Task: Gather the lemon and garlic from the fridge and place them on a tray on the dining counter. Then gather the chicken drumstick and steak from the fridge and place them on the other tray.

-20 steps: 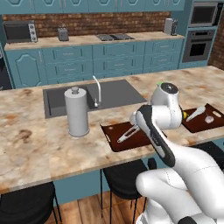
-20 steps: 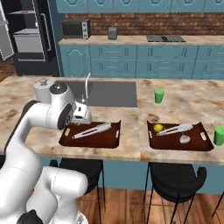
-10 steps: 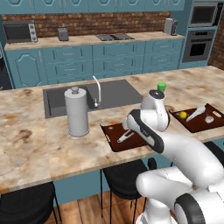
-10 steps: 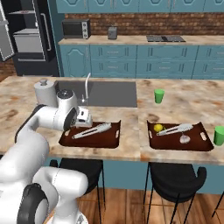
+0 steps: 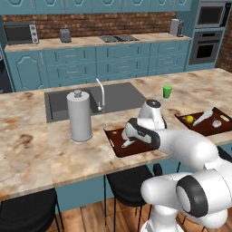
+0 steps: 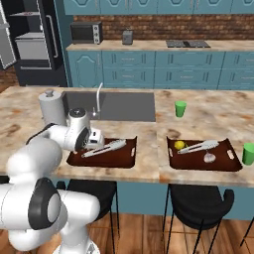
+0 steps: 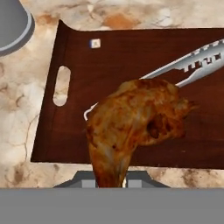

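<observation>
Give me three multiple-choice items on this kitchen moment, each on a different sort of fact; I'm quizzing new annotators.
1. Where does the lemon lie?
A. in the sink
B. on the right-hand tray
C. on the stovetop

2. How many green cups stand on the dining counter?
A. none
B. two
C. four

3. What do the jaws hold?
A. the chicken drumstick
B. the tongs
C. nothing

Key:
1 B: the lemon sits on the right-hand tray.
2 B: one green cup behind the trays, another at the right edge.
3 A: the gripper is shut on the chicken drumstick above the left tray.

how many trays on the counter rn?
2. Left tray under the drumstick, holding tongs; right tray with lemon, garlic, tongs.
</observation>
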### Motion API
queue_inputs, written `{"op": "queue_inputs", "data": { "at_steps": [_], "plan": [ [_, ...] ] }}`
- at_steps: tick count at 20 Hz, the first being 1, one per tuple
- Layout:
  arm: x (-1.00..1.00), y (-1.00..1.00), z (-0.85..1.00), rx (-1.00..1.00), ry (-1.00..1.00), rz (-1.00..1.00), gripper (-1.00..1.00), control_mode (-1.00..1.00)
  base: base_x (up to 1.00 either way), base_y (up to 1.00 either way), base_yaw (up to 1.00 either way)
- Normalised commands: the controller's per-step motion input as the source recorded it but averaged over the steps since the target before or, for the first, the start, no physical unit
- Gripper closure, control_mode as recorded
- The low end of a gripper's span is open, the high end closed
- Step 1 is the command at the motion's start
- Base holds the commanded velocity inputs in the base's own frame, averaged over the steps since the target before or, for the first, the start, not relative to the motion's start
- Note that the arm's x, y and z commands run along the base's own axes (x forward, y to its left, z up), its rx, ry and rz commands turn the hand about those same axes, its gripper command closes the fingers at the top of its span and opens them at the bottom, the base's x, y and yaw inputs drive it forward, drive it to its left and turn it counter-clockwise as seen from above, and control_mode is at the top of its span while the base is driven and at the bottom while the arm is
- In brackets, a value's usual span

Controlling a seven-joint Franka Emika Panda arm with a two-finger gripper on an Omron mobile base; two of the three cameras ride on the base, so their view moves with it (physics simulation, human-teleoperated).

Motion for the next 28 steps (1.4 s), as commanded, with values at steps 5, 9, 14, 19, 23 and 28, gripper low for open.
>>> {"op": "queue_inputs", "data": {
  "at_steps": [5, 9, 14, 19, 23, 28],
  "plan": [
    [0.30, 0.07, -0.38, 0.00, 0.03, 0.01, 1.00, -1.00, 0.00, 0.00, 0.00],
    [0.28, 0.10, -0.36, 0.00, 0.02, 0.01, 1.00, -1.00, 0.00, 0.00, 0.00],
    [0.20, 0.13, -0.34, 0.00, 0.02, 0.01, 1.00, -1.00, 0.00, 0.00, 0.00],
    [0.15, 0.14, -0.31, 0.00, 0.01, 0.02, 1.00, -1.00, 0.00, 0.00, 0.00],
    [0.15, 0.16, -0.36, 0.00, 0.02, 0.02, -1.00, -1.00, 0.00, 0.00, 0.00],
    [0.00, 0.06, -0.15, 0.00, 0.00, 0.01, -1.00, -1.00, 0.00, 0.00, 0.00]
  ]
}}
